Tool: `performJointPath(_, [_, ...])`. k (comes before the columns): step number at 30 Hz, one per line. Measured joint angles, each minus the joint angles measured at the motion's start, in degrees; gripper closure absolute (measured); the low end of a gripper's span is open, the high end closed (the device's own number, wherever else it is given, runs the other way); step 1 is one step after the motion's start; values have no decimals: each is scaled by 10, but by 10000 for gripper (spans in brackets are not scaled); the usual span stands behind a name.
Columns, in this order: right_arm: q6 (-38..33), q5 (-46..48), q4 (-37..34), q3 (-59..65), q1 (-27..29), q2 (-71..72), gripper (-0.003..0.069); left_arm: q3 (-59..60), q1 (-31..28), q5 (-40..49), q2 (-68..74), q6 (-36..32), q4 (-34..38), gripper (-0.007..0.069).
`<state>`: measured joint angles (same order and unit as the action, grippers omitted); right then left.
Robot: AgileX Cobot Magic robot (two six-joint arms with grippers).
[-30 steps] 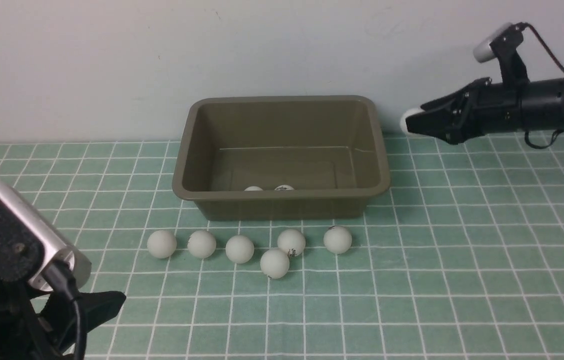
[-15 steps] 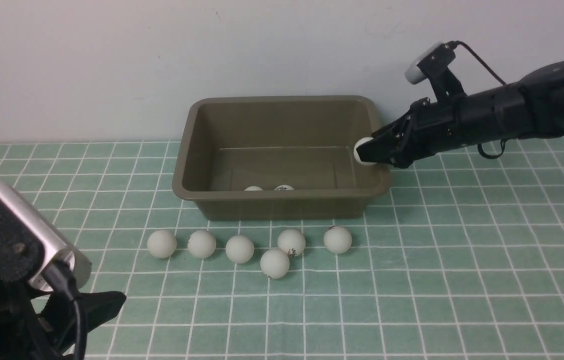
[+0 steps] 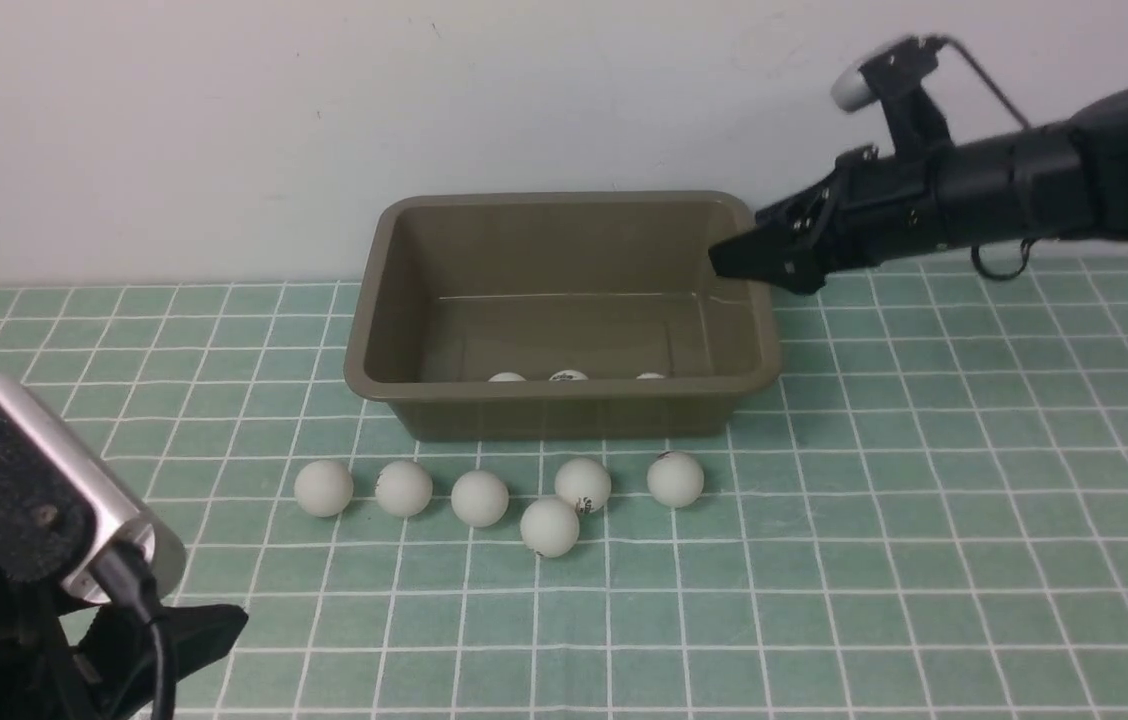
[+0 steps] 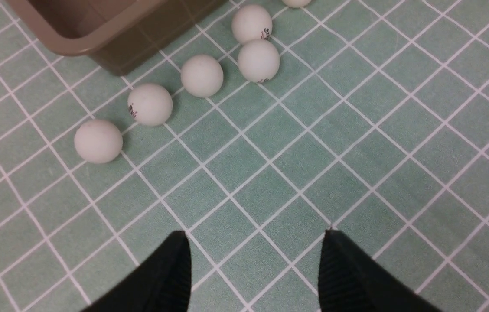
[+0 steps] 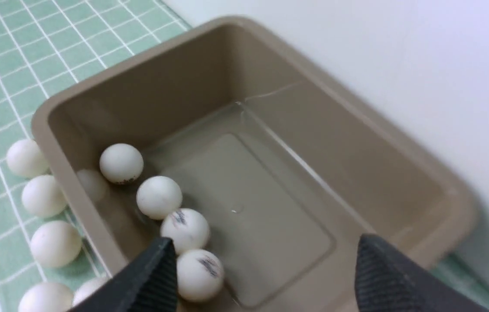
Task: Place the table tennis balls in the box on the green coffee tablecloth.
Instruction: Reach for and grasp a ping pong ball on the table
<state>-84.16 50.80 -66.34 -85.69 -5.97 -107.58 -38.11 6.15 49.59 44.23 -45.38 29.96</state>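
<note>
The olive-brown box stands on the green checked tablecloth by the back wall. Three ball tops show over its near rim. The right wrist view shows several balls along one wall inside the box. Several more white balls lie in a row on the cloth in front of the box; they also show in the left wrist view. My right gripper is open and empty above the box's right rim. My left gripper is open and empty over bare cloth, short of the row.
A pale wall rises right behind the box. My left wrist camera fills the near left corner of the front view. Bare cloth lies to the right of the box and in front of the ball row.
My right gripper carried a ball leftwards to the box's right rim, opened and let it go. A third ball top now shows in the box. The gripper has risen a little.
</note>
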Motion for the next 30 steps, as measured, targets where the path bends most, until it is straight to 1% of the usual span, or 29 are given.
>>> performJointPath(2, [36, 2, 57, 0, 2, 44, 168, 0, 0, -4, 0, 0, -1, 262])
performJointPath(5, [71, 6, 100, 0, 2, 82, 173, 0, 0, -23, 2, 3, -1, 262])
performJointPath(8, [126, 19, 140, 0, 3, 141, 174, 0, 0, -46, 10, 5, -2, 262])
performJointPath(11, [211, 73, 182, 0, 4, 191, 174, 0, 0, -55, 34, 5, -1, 262])
performJointPath(12, [243, 99, 207, 0, 0, 207, 176, 0, 0, -55, 42, 5, -1, 262])
performJointPath(13, [260, 114, 223, 0, -4, 214, 176, 0, 0, -56, 49, 5, -1, 262])
performJointPath(14, [288, 127, 249, 0, -15, 223, 176, 0, 0, -63, 64, 5, -1, 262])
performJointPath(17, [342, 141, 310, 0, -47, 230, 176, 0, 0, -80, 86, 5, -1, 262])
performJointPath(19, [412, 143, 368, 9, -98, 231, 176, 0, 0, -85, 95, 5, -1, 262])
performJointPath(22, [469, 113, 402, 46, -151, 231, 176, 0, 0, -93, 98, 5, 2, 262])
performJointPath(25, [528, 38, 427, 114, -199, 231, 176, 0, 0, -93, 98, 5, 11, 262])
performJointPath(27, [554, -4, 431, 144, -212, 230, 176, 0, 0, -93, 98, 5, 13, 262])
performJointPath(30, [625, -76, 431, 201, -225, 226, 176, 0, 0, -93, 98, 5, 14, 262])
